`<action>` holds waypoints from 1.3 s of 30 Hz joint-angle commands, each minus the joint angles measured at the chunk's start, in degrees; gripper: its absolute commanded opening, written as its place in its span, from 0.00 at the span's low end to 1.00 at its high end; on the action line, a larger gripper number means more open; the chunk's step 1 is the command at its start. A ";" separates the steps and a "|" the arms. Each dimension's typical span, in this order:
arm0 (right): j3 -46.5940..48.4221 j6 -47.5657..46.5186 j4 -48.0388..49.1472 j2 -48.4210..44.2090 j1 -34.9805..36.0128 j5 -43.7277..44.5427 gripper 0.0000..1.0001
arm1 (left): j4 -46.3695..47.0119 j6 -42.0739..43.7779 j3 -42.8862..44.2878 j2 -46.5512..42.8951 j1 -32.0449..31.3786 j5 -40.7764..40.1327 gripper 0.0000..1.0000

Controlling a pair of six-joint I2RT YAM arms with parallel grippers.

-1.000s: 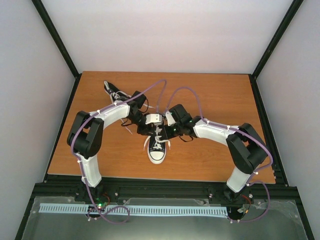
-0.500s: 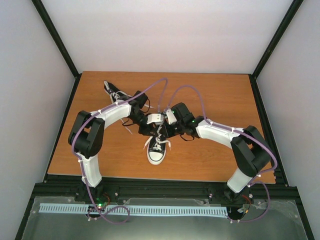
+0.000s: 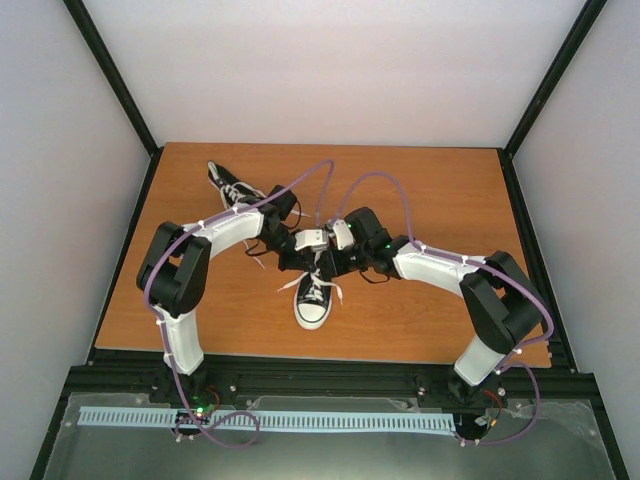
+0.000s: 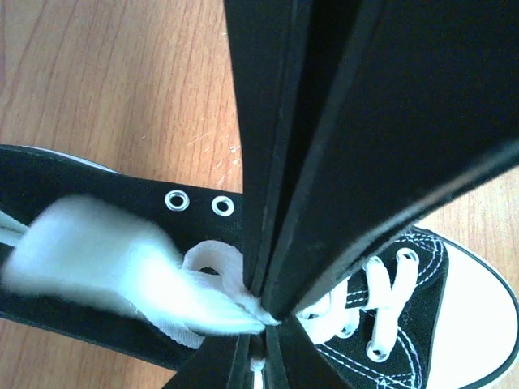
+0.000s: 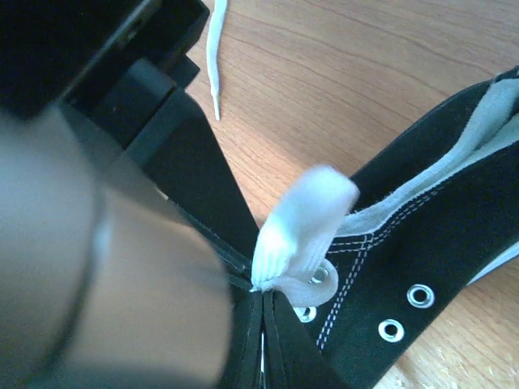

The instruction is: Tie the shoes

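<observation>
Top external has the near shoe point(image 3: 313, 298) sitting just 6 o'clock of the table point(image 3: 430, 190) centre, toe pointing at 6. Both grippers are bunched right over its tongue end, at its 12 o'clock.

Left wrist: the left gripper point(image 4: 263, 318) has its fingers pressed together, pinching a lace strand point(image 4: 122, 271) that runs off toward 9 o'clock, pretty blurry.

Right wrist: the right gripper point(image 5: 259, 288) is closed too, nipping a lace fold point(image 5: 302, 217) that sticks up toward 1 o'clock beside the eyelets point(image 5: 420, 296).

So I'd say we're mid-knot on this shoe, each side holding its bit of lace. The next move probably needs the two to pull apart or cross without either slipping. Can't tell if any knot sits underneath.

The far shoe point(image 3: 228, 184) lies at the table's 10 o'clock, partly behind the left arm point(image 3: 225, 228), and it likely hasn't been tied.
</observation>
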 commanded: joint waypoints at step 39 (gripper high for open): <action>-11.19 1.34 10.97 -4.33 -7.39 -8.66 0.14 | 11.63 -27.51 -5.07 -4.73 2.26 9.07 0.01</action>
